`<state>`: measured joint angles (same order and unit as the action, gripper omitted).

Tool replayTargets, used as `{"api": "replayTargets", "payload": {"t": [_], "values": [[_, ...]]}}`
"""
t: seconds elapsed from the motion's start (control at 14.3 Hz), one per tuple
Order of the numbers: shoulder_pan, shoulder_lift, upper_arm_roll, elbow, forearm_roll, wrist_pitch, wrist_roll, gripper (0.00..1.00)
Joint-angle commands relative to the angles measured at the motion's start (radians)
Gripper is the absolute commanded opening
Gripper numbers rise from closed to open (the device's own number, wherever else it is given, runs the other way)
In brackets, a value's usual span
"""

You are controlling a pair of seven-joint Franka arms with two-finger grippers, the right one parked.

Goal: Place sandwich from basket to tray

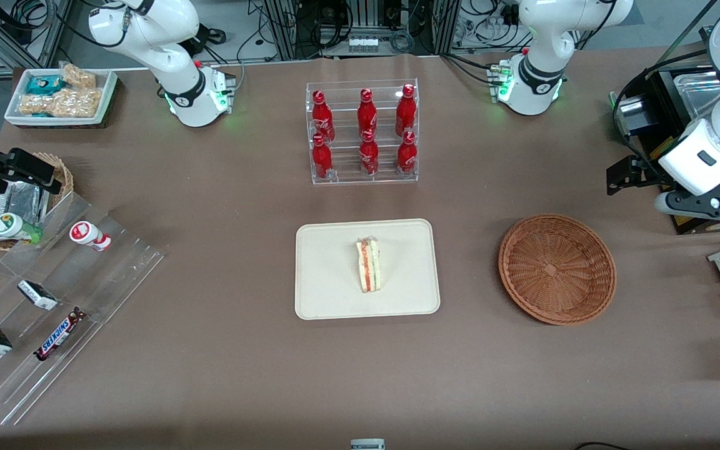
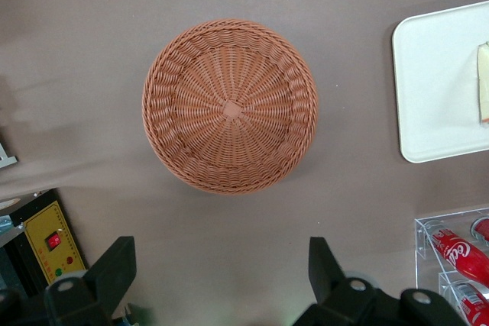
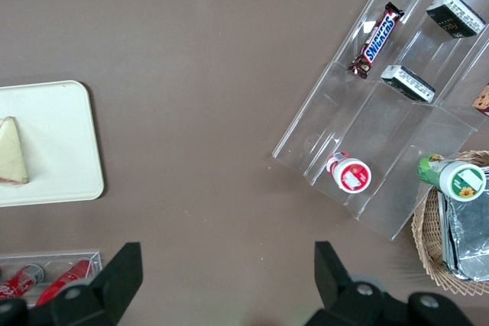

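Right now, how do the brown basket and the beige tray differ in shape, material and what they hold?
The basket is round, reddish-brown woven wicker; the tray is a flat, smooth, cream rectangle with rounded corners. The basket holds nothing, while the tray carries the sandwich, lying on its side. The open pincer hangs above the table near the basket, not near the tray. Both sit flat on the brown table.

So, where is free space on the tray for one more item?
The tray is bare on both sides of the sandwich, which stands mid-tray. The basket holds nothing. The open gripper hovers above the table beside the basket.
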<state>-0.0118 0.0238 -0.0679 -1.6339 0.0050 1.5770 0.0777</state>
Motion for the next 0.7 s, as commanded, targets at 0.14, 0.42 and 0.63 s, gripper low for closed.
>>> {"api": "replayTargets", "payload": {"t": [0.14,0.42,0.63], "values": [[0.009,-0.012,-0.007,0.003,-0.014,-0.019,0.007,1.00],[0.009,-0.001,-0.007,0.003,-0.014,0.011,0.010,1.00],[0.009,-0.004,-0.007,0.003,-0.014,0.009,0.011,1.00]]}}
